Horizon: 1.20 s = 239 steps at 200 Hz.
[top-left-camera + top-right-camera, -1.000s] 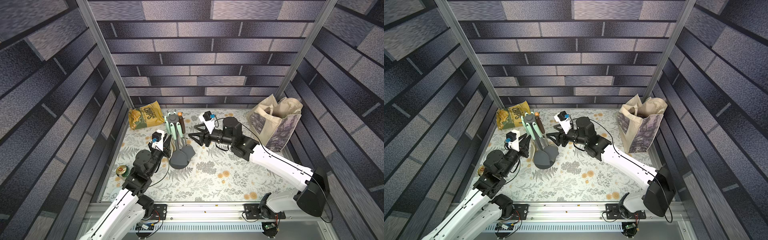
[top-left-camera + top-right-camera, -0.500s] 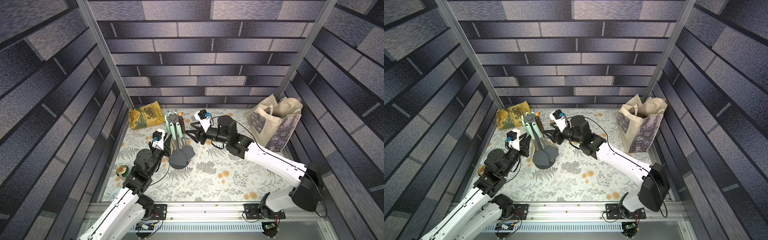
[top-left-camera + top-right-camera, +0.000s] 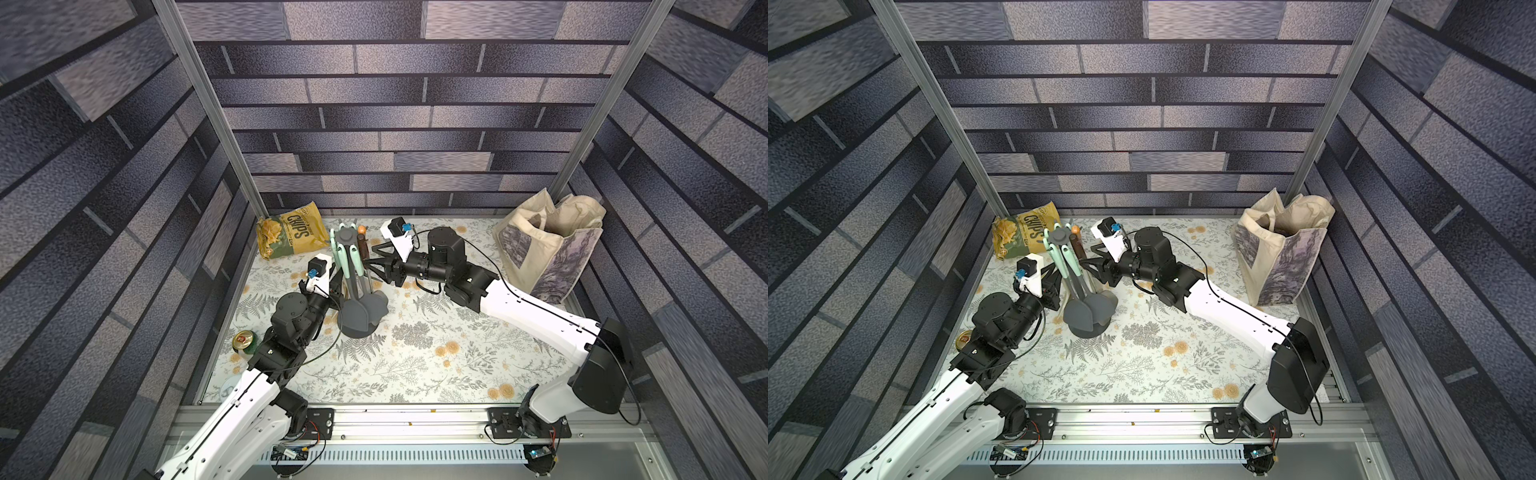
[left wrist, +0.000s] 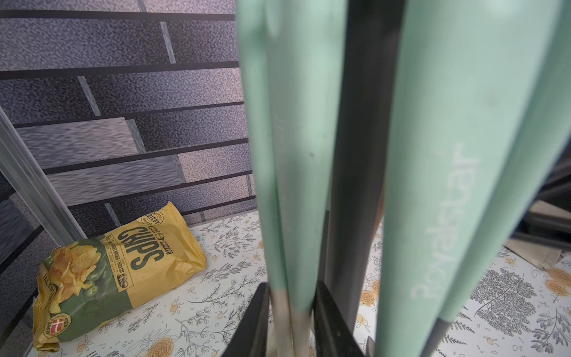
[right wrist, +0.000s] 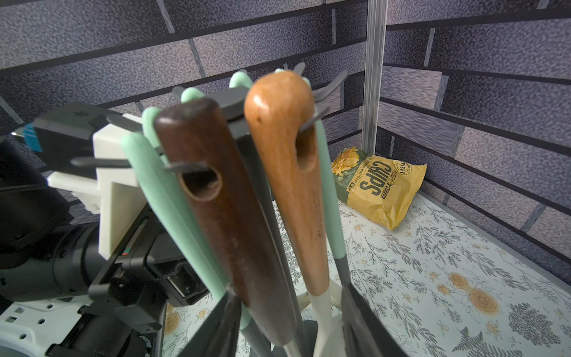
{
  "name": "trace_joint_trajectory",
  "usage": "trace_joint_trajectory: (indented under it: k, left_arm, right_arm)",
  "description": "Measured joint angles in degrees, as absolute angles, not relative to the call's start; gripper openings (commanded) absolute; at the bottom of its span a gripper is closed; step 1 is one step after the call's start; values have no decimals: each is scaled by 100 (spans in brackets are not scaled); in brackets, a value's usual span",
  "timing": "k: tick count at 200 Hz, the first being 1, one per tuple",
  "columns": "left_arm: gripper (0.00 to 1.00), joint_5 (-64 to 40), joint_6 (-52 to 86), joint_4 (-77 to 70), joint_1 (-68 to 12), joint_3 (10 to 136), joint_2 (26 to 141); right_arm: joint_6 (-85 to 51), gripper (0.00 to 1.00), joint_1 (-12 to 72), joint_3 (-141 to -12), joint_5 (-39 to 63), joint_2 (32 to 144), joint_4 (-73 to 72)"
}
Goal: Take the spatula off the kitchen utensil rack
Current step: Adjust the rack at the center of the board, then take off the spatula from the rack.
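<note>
Kitchen utensil rack (image 3: 345, 237): dark grey, upright, left of centre. Spatula (image 5: 287, 173): light wood handle, white neck, hooked. Right gripper (image 5: 289, 293): part-open, flanking 2 wooden handles (image 5: 222, 216). Left gripper (image 4: 291, 287): clamping mint handle (image 4: 296, 185).

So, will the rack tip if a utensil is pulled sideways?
Probably top-heavy: the rack has a thin pole and utensils hanging high. Its wide base should help. The left gripper on a mint handle may steady it.
</note>
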State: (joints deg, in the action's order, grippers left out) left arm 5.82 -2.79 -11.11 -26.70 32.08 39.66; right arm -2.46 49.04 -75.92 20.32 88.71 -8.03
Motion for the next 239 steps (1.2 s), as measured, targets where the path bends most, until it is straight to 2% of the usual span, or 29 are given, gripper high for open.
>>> trace_joint_trajectory:
  k: [20, 60, 119, 146, 201, 239]
  left_arm:
    - [28, 585, -279, -1114, -2670, 3210, 3972]
    - [27, 602, -279, -1116, -2670, 3210, 3988]
    - [24, 624, -261, -1118, -2670, 3210, 3962]
    - [19, 617, -252, -972, -2657, 3210, 3828]
    - [17, 554, -211, -823, -2609, 3210, 3559]
    - [17, 532, -187, -805, -2576, 3210, 3551]
  right_arm:
    - [-246, 49, 4919, -7592, 2067, 8921, -801]
    - [-239, 39, 4967, -7592, 2110, 8930, -812]
    - [-78, 19, 5004, -7583, 2108, 8919, -849]
    - [-45, 10, 5046, -7441, 2051, 8790, -854]
    - [56, 1, 5057, -7303, 1861, 8595, -801]
    - [78, 0, 5057, -7244, 1796, 8436, -735]
